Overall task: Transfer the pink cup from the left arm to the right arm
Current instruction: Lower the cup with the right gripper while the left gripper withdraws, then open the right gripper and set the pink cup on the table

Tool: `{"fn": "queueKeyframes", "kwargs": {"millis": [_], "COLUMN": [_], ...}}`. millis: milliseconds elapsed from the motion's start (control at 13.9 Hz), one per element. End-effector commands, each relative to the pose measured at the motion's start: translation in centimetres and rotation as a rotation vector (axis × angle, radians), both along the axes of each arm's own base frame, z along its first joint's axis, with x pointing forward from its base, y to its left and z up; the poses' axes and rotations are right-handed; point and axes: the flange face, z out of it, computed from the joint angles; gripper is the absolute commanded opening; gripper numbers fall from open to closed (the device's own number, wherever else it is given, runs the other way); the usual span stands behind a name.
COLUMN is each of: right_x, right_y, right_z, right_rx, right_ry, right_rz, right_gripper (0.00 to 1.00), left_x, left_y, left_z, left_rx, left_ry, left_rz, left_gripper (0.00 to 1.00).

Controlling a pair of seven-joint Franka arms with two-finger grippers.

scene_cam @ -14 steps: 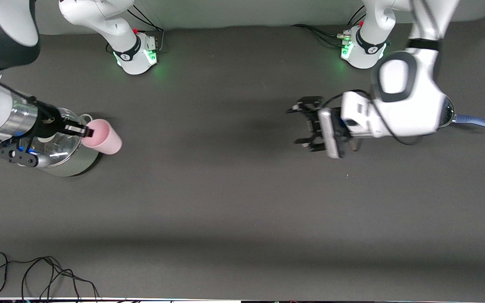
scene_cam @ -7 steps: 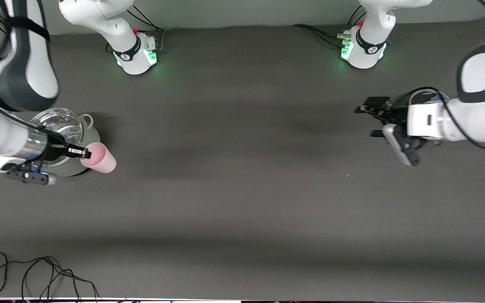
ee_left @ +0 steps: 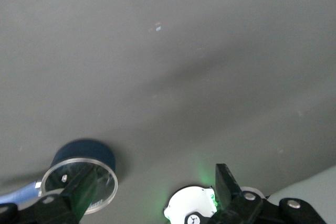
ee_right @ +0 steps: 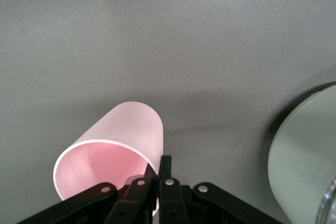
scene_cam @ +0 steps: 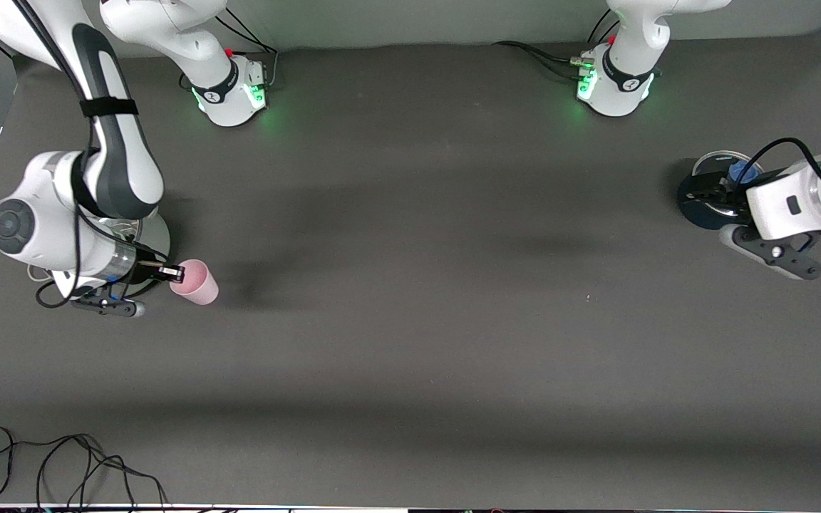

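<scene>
The pink cup hangs tilted, mouth toward my right gripper, well above the table beside the pot. That gripper is shut on the cup's rim, one finger inside and one outside. In the right wrist view the pink cup fills the lower middle, with the right gripper pinching its rim. My left gripper is open and holds nothing. It hovers over a blue pan at the left arm's end of the table. In the left wrist view the left gripper shows both fingers wide apart.
A pale green pot stands under the right arm's wrist, and this pot also shows in the right wrist view. The blue pan with a glass lid sits under the left gripper. A black cable lies at the front edge.
The right gripper carried the cup from beside the pot's top down toward the front camera. The left arm swung away from mid-table to over the blue pan, still open.
</scene>
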Motion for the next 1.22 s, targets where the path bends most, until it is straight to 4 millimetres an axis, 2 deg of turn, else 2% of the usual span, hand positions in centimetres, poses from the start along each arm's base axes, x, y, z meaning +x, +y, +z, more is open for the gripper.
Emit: {"fn": "queueKeyframes", "kwargs": {"millis": [0,143,287,430,502,646,1004,1148], "right_x": [0.1,0.0,0.0,0.1,0.3,0.3,1.7,2.3], "right_y": [-0.3,-1.0,-1.0,-0.9,-0.8,-0.1,-1.1,-1.1], "right_z": [-3.3,-5.3,-5.3,-4.3,-3.3,0.0,14.6,19.6], "right_rx": [-0.031,-0.031,-0.028,-0.021,-0.014,0.011,0.02,-0.032], "right_ry": [-0.007,-0.001,-0.001,-0.014,-0.029,-0.05,-0.079,-0.086], "right_rz": [0.036,0.044,0.042,0.043,0.04,0.044,0.084,0.112], "right_gripper": [0.0,0.0,0.0,0.8,0.99,1.0,1.0,1.0], "left_x": [-0.1,-0.3,-0.7,-1.3,-1.7,-2.1,-2.2,-2.6], "left_y": [1.3,0.9,0.8,0.7,0.5,-0.1,-0.3,-0.2], "left_z": [1.5,2.3,3.5,4.6,4.6,4.5,3.6,3.7], "left_rx": [0.095,0.177,0.201,0.18,0.178,0.174,0.167,0.164], "left_ry": [0.018,0.006,-0.039,-0.124,-0.145,-0.165,-0.198,-0.204], "left_rz": [0.185,0.336,0.329,0.337,0.336,0.325,0.325,0.327], "left_gripper": [1.0,1.0,1.0,1.0,1.0,1.0,1.0,1.0]}}
